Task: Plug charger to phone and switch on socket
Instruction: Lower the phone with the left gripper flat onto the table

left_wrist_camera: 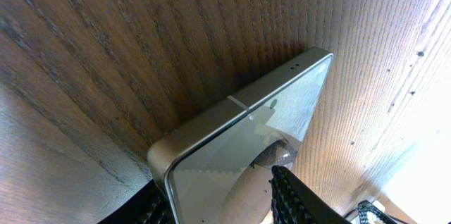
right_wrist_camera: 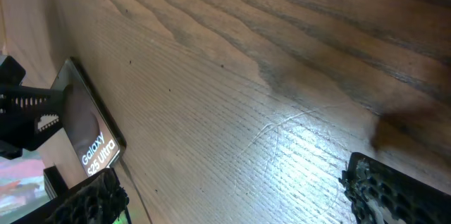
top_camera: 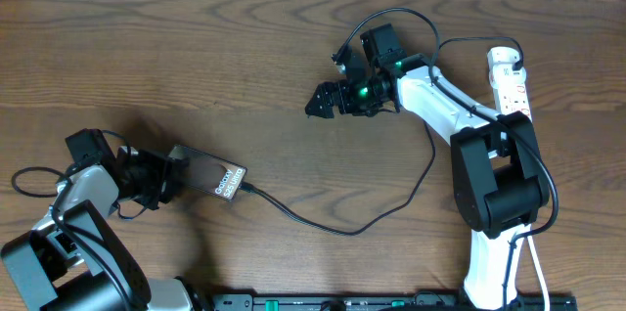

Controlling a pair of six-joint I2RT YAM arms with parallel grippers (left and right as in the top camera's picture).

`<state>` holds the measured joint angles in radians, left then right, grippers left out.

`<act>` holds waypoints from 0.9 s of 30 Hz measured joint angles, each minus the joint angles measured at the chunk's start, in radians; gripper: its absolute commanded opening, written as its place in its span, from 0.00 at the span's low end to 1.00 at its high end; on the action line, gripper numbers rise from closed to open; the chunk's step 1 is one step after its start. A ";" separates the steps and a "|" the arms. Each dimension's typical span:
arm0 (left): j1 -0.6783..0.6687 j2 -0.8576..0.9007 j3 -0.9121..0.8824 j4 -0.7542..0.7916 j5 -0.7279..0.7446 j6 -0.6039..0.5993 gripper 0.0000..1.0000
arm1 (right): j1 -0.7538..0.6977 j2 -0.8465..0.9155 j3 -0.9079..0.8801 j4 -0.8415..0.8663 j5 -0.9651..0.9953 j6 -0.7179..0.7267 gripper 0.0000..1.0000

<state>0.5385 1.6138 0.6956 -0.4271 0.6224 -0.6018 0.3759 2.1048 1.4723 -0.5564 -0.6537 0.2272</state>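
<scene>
Honestly, left gripper [top_camera: 168, 176] sits part open at the phone [top_camera: 210, 176], right gripper [top_camera: 318, 103] gapes empty, and snagging the charger [top_camera: 333, 228] trailing from the phone could unplug it.

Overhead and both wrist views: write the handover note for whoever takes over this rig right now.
Left tool: part open at the phone's end away from the cable, at the table's left side.
Right tool: open and empty, over mid-table.
Charger: its tip meets the phone's right end and looks plugged in. The cable trails right across the table.
Socket: far right, partly behind the right arm. Its switch state cannot be read.
Done: plugging in, apparently.
Left: switch on the socket, probably with the right tool, which is nearer.
</scene>
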 measured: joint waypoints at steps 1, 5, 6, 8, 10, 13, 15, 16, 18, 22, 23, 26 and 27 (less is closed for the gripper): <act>0.000 0.000 0.000 0.000 0.000 0.000 0.44 | 0.000 0.000 0.000 0.000 0.000 0.000 0.99; 0.000 0.000 0.000 -0.002 0.000 0.001 0.44 | 0.000 0.000 0.000 -0.001 0.000 0.000 0.99; 0.000 0.000 0.002 -0.006 -0.002 0.001 0.44 | 0.000 0.000 0.000 -0.001 0.000 0.000 0.99; 0.000 0.000 0.003 -0.017 -0.008 0.001 0.44 | 0.000 0.000 0.000 -0.001 0.000 0.000 0.99; 0.000 0.000 0.005 -0.021 -0.012 0.001 0.44 | 0.000 0.000 0.000 -0.001 0.000 0.000 0.99; 0.000 -0.001 0.006 -0.028 -0.017 0.001 0.44 | 0.000 0.000 0.000 -0.001 0.000 0.000 0.99; 0.000 -0.001 0.006 -0.031 -0.019 0.001 0.44 | 0.000 0.000 0.000 -0.002 0.000 0.000 0.99; 0.000 -0.002 0.006 -0.032 -0.020 0.001 0.44 | 0.000 0.000 0.000 -0.002 0.000 0.000 0.99; 0.000 -0.002 0.007 -0.035 -0.022 0.001 0.44 | 0.000 0.000 0.000 -0.002 0.000 0.000 0.99; 0.000 -0.002 0.009 -0.045 -0.025 0.001 0.44 | 0.000 0.000 0.000 -0.002 0.000 0.000 0.99; 0.000 -0.002 0.009 -0.046 -0.026 0.001 0.44 | 0.000 0.000 0.000 -0.002 0.000 0.000 0.99; 0.000 -0.002 0.009 -0.045 -0.026 0.001 0.44 | 0.000 0.000 0.000 -0.002 0.000 0.000 0.99; 0.000 -0.002 0.009 -0.044 -0.026 0.001 0.44 | 0.000 0.000 0.000 -0.002 0.000 0.000 0.99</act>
<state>0.5388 1.6115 0.7048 -0.4709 0.5961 -0.6006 0.3759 2.1048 1.4727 -0.5587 -0.6537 0.2272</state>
